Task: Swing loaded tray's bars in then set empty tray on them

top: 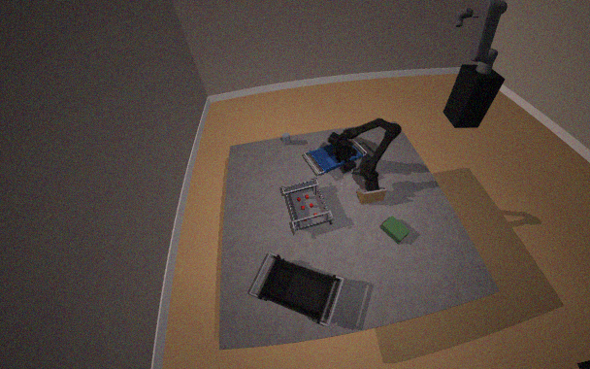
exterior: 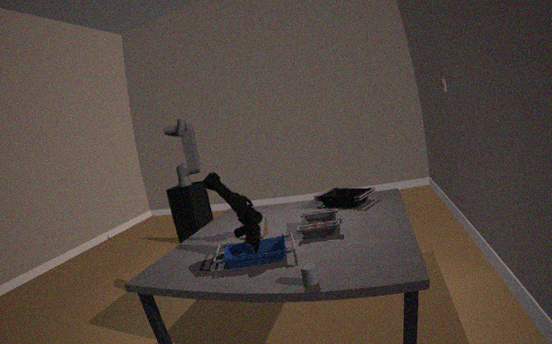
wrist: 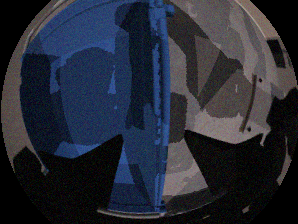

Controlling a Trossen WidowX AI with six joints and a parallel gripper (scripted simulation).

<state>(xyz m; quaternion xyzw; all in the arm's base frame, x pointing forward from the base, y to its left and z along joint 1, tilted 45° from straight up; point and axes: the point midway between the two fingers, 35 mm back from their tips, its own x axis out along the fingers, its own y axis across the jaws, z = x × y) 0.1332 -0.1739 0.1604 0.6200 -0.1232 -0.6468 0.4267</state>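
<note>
The loaded grey tray (top: 292, 204) (exterior: 319, 225) with red blocks (top: 306, 203) stands mid-table; its wire bars (top: 299, 186) (top: 312, 221) show at its two ends, and I cannot tell their exact angle. The empty blue tray (top: 321, 160) (exterior: 272, 252) (wrist: 73, 90) lies on the table behind it, its own bars out over its ends. My gripper (top: 344, 154) (exterior: 252, 244) (wrist: 154, 136) is down on the blue tray. Its fingers straddle one long wall (wrist: 143, 96), one inside the tray and one outside. They stand open, with a gap on each side of the wall.
A larger black tray (top: 298, 288) (exterior: 346, 197) lies at the table's near end in the top view. A green block (top: 394, 229) lies right of the loaded tray. A small grey cylinder (top: 285, 138) (exterior: 308, 276) stands near the table edge. A black cabinet (top: 473, 94) (exterior: 189, 209) stands on the floor.
</note>
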